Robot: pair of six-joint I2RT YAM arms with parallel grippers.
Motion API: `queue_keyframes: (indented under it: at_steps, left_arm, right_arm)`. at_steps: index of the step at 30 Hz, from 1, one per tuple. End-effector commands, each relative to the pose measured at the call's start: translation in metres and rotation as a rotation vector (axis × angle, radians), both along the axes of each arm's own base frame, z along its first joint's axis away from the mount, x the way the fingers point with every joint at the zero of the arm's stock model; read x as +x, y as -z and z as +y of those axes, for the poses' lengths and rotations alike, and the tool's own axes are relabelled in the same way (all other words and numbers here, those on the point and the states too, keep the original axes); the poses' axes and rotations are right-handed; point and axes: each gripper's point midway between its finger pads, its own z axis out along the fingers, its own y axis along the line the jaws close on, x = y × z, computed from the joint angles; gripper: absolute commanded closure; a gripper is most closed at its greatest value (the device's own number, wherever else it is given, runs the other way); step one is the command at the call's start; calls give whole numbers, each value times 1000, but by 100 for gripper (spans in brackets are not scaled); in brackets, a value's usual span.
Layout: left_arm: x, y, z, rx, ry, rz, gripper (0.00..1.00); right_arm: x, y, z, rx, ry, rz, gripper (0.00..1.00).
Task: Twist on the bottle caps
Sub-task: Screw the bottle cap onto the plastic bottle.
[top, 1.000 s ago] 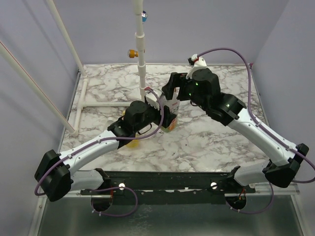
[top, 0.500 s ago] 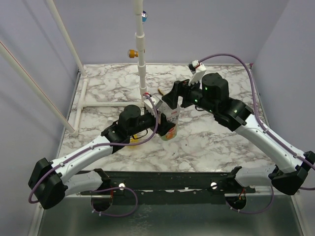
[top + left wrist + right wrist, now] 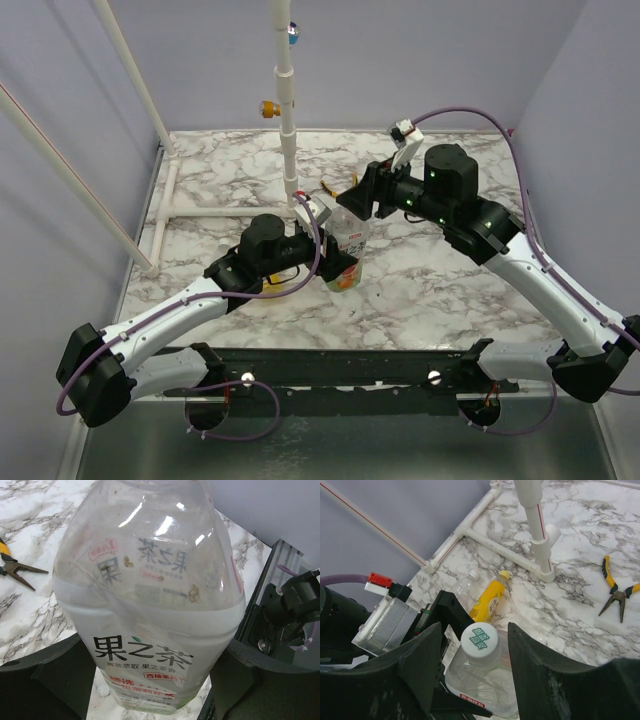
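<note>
The left arm reaches low across the table from its base, forearm nearly level, wrist turned so the left gripper comes at the clear bottle from the side. Its two dark fingers clamp the lower body of the bottle, one on each flank at the green-and-white label, and hold it roughly upright with a slight tilt.

The right arm rises from its base to a high elbow, then bends across so the wrist sits above and to the right of the bottle's top. The right gripper points nearly level at the neck. Its fingers are about half open, one on each side of the white cap. A clear gap shows on both sides, so neither finger touches the cap. The cap, printed in green, sits on the mouth of the bottle, directly between the fingertips. I cannot tell how far it is threaded on.

Beyond the right gripper's fingertips, the yellow bottle lies on its side on the marble with a yellow cap on its neck. Farther out, past the right finger, the pliers lie flat with their jaws toward the gripper. The white pipe frame stands beyond the yellow bottle.
</note>
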Motion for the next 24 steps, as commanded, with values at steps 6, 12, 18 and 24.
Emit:
queue_keyframes:
  at_steps: [6,12,18,24]
  left_arm:
    - [-6,-7,-1,-15,37,-14,100]
    - [-5,-8,-2,-15,36,-16,100]
    - [-5,-9,-2,-17,38,-18,100]
    - [-5,-10,-2,-18,39,-19,100]
  right_arm:
    - [0,-1,-1,4,-23,0,48]
    - [1,2,-1,-5,-19,5,48]
    - [2,7,-1,-10,-14,15,49]
    - [4,10,-1,-15,-11,23,52]
